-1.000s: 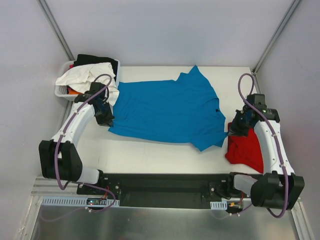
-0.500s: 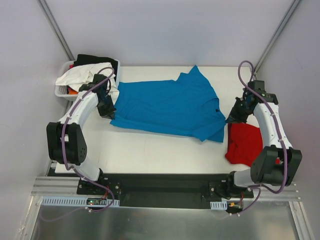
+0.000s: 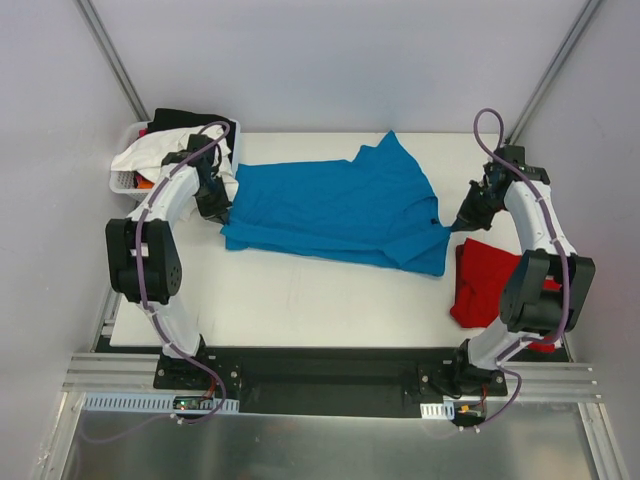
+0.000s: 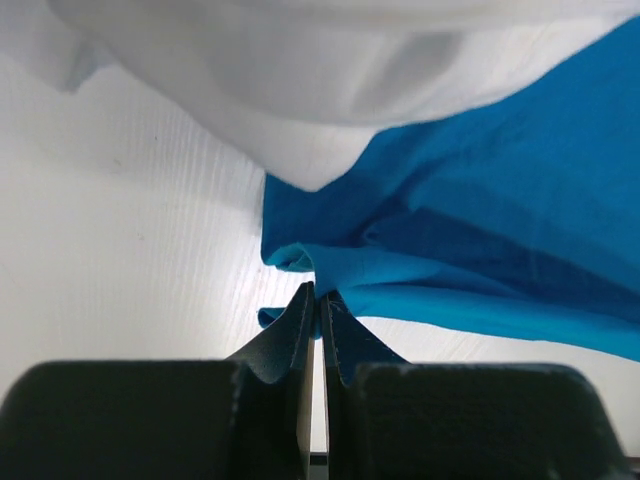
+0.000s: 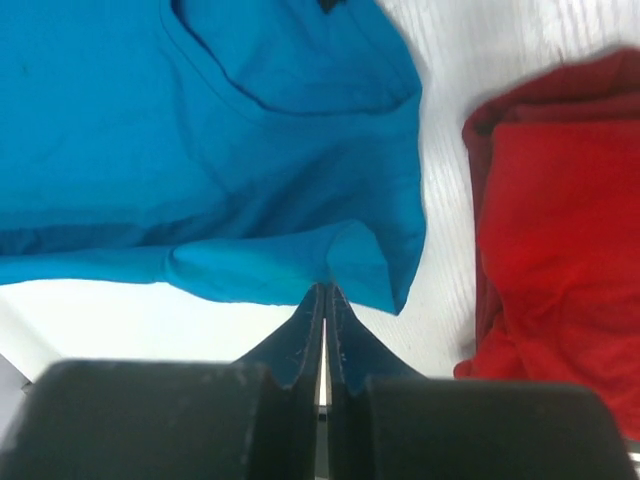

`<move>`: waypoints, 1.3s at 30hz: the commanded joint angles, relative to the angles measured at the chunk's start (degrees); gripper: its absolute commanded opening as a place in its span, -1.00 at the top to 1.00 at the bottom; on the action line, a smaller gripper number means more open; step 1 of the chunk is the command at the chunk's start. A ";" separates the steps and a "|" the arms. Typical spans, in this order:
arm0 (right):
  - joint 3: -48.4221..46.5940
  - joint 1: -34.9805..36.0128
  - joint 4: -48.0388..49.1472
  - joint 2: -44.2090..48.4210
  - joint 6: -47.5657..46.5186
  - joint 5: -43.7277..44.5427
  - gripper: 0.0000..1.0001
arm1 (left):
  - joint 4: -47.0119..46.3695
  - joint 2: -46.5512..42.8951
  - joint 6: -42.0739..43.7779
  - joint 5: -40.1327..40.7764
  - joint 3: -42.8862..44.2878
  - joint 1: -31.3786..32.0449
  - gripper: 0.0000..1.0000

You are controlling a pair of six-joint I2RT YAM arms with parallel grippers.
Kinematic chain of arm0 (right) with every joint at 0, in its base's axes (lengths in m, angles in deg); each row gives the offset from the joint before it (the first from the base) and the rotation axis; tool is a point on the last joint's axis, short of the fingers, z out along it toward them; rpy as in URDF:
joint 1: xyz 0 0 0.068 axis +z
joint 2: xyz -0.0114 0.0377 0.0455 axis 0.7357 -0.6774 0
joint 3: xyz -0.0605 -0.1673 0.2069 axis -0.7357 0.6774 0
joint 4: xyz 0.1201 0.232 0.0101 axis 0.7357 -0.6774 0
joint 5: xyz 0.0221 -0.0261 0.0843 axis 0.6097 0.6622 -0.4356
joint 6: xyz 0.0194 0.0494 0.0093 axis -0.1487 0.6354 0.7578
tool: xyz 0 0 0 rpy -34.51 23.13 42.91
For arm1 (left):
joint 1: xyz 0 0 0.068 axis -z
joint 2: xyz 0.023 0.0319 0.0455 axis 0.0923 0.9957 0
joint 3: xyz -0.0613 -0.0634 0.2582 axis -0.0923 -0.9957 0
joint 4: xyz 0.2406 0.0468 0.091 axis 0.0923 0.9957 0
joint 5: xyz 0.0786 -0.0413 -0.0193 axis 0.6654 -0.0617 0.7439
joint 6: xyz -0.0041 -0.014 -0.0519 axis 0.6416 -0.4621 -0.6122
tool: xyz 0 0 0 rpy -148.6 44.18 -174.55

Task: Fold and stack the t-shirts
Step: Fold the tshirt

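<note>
The blue shirt (image 3: 340,205) lies spread across the table (image 3: 300,300), its left end next to the white garment (image 3: 165,150). The left gripper (image 4: 318,293) is fully closed, pinching the blue shirt at its left edge. The right gripper (image 5: 323,288) is fully closed, pinching its right edge. The red shirt (image 3: 485,285) lies folded at the table's right side, just beside the blue shirt.

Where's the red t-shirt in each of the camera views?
Top external: red t-shirt, lower right.
Left wrist: not in view.
Right wrist: along the right edge.
Shared landmark: the blue t-shirt, directly left of the red one, visible in all three views.
</note>
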 commanded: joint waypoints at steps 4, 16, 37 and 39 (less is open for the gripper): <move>-8.29 -1.21 0.33 -5.77 -1.73 -1.29 0.98 | 0.72 4.99 2.41 -0.54 8.29 -1.82 1.00; -19.54 -1.30 -2.13 -16.75 -3.05 -2.78 0.98 | 1.68 10.70 2.76 -1.15 14.01 -2.00 1.00; -14.82 -0.34 0.14 -15.98 -3.13 -10.16 -0.93 | 1.77 6.58 1.18 -2.30 11.04 -1.39 -0.99; -8.43 0.37 1.38 -12.91 -2.96 -10.43 -0.93 | 1.51 4.03 0.83 -1.86 7.17 0.36 -0.99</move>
